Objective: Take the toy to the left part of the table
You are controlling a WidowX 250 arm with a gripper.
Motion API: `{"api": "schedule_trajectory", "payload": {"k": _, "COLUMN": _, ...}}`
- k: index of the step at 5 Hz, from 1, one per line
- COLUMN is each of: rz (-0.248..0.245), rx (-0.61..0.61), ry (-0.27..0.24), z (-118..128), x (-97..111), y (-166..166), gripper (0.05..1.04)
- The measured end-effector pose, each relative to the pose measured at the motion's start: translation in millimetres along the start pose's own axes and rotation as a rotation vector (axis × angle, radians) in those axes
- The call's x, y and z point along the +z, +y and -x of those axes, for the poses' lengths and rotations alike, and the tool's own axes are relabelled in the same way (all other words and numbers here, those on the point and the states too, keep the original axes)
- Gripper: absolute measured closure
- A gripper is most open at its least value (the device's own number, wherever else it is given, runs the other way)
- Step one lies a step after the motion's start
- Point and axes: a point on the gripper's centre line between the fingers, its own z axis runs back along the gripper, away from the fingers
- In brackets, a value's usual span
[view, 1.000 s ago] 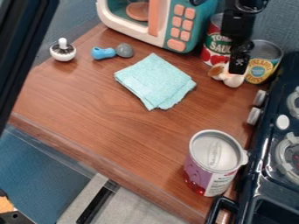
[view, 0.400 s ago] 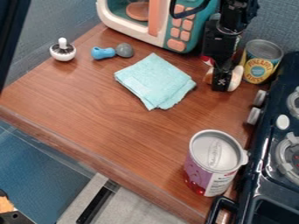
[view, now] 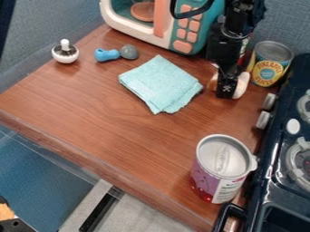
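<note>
The black gripper [view: 227, 87] hangs over the back right of the wooden table [view: 115, 118], just right of the teal cloth. It is open, with its fingers down over a small white and brown toy [view: 242, 86]. The toy's white part sticks out to the right of the fingers and its brownish part to the left, while its middle is hidden behind them.
Behind stand a toy microwave [view: 176, 27] and a pineapple can [view: 269, 65]. A folded teal cloth [view: 160, 84] lies mid-table. Further left are a blue and grey toy [view: 108, 55] and a white shaker [view: 65, 53]. A purple can [view: 221, 167] stands in front, beside the stove [view: 278, 181].
The gripper has come down and to the left, away from the cans. The white and brown toy has turned and shifted slightly left and toward the front along with it.
</note>
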Motion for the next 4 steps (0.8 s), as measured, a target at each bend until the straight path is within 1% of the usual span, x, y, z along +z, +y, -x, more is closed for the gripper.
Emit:
{"api": "schedule_trajectory", "payload": {"k": 1, "rz": -0.012, "rx": -0.001, "ry": -0.001, "z": 4.0, "x": -9.5, "y": -6.7, "gripper": 0.397}}
{"api": "schedule_trajectory", "payload": {"k": 2, "rz": -0.015, "rx": 0.019, "ry": 0.007, "z": 3.7, "x": -11.4, "y": -11.1, "gripper": 0.601}}
{"api": "schedule_trajectory", "payload": {"k": 3, "rz": -0.018, "rx": 0.032, "ry": 0.003, "z": 1.2, "x": -13.0, "y": -11.4, "gripper": 0.663}}
{"api": "schedule_trajectory", "payload": {"k": 4, "rz": -0.015, "rx": 0.039, "ry": 0.000, "z": -0.4, "x": -13.4, "y": -11.1, "gripper": 0.665}}
